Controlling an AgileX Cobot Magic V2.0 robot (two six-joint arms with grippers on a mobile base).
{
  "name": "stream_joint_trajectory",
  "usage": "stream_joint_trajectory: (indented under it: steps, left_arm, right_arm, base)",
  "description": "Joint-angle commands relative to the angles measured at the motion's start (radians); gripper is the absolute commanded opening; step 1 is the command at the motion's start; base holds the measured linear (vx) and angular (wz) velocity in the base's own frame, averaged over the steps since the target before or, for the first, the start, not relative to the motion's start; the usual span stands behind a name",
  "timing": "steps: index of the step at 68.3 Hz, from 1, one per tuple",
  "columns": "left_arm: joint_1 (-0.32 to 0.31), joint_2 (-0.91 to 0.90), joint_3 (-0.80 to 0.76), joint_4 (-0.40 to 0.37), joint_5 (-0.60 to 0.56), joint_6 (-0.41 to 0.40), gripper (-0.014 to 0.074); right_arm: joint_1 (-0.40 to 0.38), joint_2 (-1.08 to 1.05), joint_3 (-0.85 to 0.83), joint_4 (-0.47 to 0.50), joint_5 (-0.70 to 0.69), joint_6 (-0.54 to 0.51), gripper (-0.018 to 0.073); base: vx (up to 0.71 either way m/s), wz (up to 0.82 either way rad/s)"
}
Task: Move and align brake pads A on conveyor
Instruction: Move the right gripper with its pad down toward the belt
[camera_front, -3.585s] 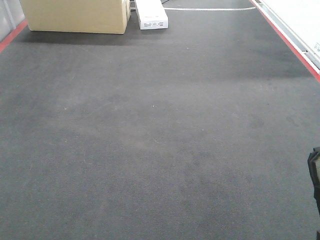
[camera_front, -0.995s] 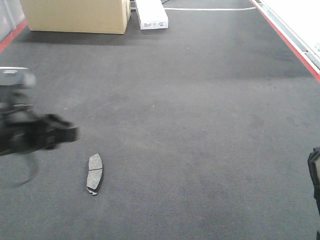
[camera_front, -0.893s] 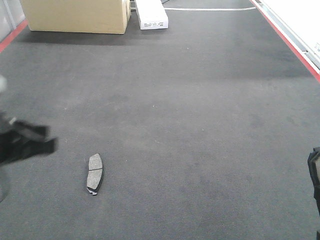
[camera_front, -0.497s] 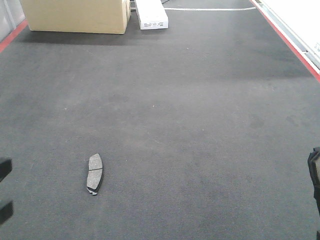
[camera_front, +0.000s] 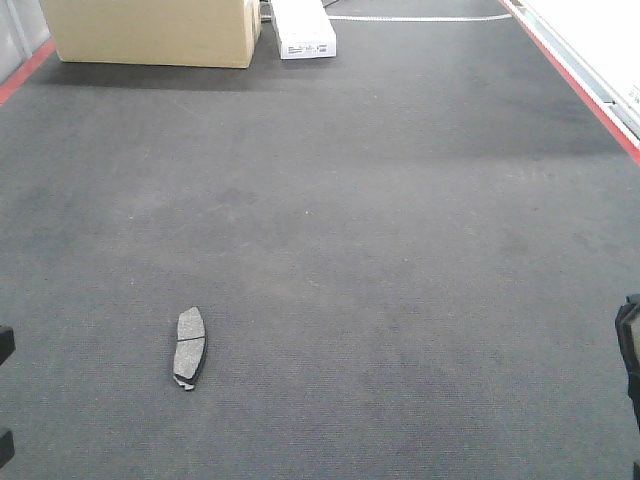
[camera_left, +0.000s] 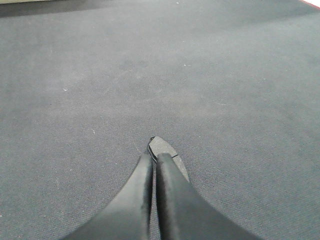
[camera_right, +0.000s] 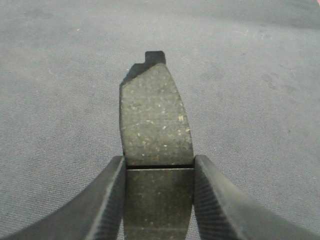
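Right gripper (camera_right: 159, 164): we see it clamped on one brake pad, the gripped brake pad (camera_right: 155, 115). Its fingers (camera_right: 111, 192) pinch the two long edges from the centre groove rearward. The friction face is up, and the front half and the dark backing tab stick out past the tips. That pad hangs well above the conveyor (camera_front: 400, 250).

Left gripper (camera_left: 154, 156): jaws are pressed together with nothing between them. The tips are well above the belt. The loose brake pad (camera_left: 165, 150) lies just past them, partly hidden behind one finger.

In the front view, the loose brake pad (camera_front: 189, 347) lies flat on the conveyor in the near-left area. Its grey friction face is up and its long axis runs roughly along the belt. It is well apart from everything else. We count one pad on the belt and one in the right gripper, and that is all the pads we see.

Containers are at the far end of the belt:
- Cardboard box (camera_front: 150, 30) sits far left, near the red frame edge (camera_front: 25, 70).
- White carton (camera_front: 303, 30) sits just beside it on its right.
- Only their outer walls show, so we cannot tell what is inside.

A dark bit of the right arm (camera_front: 630, 365) clips the right frame border.
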Motion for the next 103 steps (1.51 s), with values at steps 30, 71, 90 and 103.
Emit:
stream_joint_trajectory:
  steps: [30,71,90,103]
  left_arm:
    - [-0.005,0.0,-0.026,0.005,-0.071,0.0,-0.0006]
    - [-0.005,0.0,-0.026,0.005,-0.068,0.0,-0.0006]
    - [-0.005,0.0,-0.026,0.005,-0.068,0.0,-0.0006]
    - [-0.005,0.0,-0.026,0.005,-0.068,0.0,-0.0006]
  right_arm:
    - [-0.005,0.037,-0.031,0.072,-0.144,0.0,0.0008]
    - [0.008,0.819,-0.293,0.292,-0.222,-0.092,0.0025]
    - [0.116,1.132,-0.499,0.291,-0.216,-0.058,0.0045]
    - [0.114,1.276,-0.561,0.289,-0.183,0.003,0.0049]
  base:
    - [0.0,0.0]
    - [0.0,0.0]
    - [0.0,0.0]
    - [0.0,0.0]
